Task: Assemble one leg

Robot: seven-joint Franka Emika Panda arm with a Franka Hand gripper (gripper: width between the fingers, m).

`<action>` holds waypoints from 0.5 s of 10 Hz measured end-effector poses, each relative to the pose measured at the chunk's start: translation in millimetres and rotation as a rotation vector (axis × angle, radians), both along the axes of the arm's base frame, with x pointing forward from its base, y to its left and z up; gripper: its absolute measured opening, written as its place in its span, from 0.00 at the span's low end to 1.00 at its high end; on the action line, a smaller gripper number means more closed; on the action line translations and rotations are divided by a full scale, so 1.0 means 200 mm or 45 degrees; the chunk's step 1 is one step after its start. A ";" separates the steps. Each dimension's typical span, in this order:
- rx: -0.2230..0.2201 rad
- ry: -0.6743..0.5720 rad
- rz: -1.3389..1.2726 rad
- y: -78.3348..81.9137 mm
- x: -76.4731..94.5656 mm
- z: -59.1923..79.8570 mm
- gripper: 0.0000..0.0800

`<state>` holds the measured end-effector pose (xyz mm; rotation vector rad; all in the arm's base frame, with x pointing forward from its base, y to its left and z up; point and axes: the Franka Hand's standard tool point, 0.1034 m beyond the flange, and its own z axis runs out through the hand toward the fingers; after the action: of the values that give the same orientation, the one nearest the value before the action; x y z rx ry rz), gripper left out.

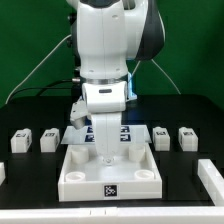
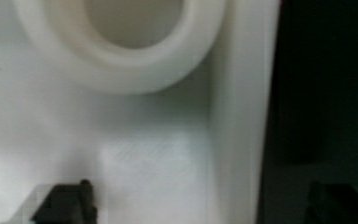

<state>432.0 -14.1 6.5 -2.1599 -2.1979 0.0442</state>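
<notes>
One leg [image 1: 160, 135] stood on the table [image 1: 25, 165], just off the panel [image 1: 75, 172] at the exterior view's right. The arm pointed straight down, gripper [image 1: 107, 155] at the panel, its jaws' state impossible to tell.

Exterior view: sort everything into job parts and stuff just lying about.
Job: gripper; white panel with round sockets; small tagged posts, two on each side.
Lying about: marker board behind the panel; white pieces at the lower corners.

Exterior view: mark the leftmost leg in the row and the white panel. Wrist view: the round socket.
leftmost leg [image 1: 20, 140], exterior view, tagged face.
white panel [image 1: 93, 182], exterior view, bare front edge.
round socket [image 2: 131, 75], wrist view, raised rim.
</notes>
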 end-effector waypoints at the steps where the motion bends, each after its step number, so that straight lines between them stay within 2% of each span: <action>1: 0.000 0.001 -0.001 0.00 0.00 0.00 0.57; 2: 0.000 0.001 -0.001 0.00 0.00 0.00 0.38; 3: 0.000 0.001 -0.001 0.00 0.00 0.00 0.38; 4: 0.000 0.002 -0.001 0.00 0.00 0.00 0.20; 5: 0.000 -0.004 -0.001 0.00 0.00 0.00 0.07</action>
<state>432.8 -14.5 6.8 -2.1628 -2.1986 0.0406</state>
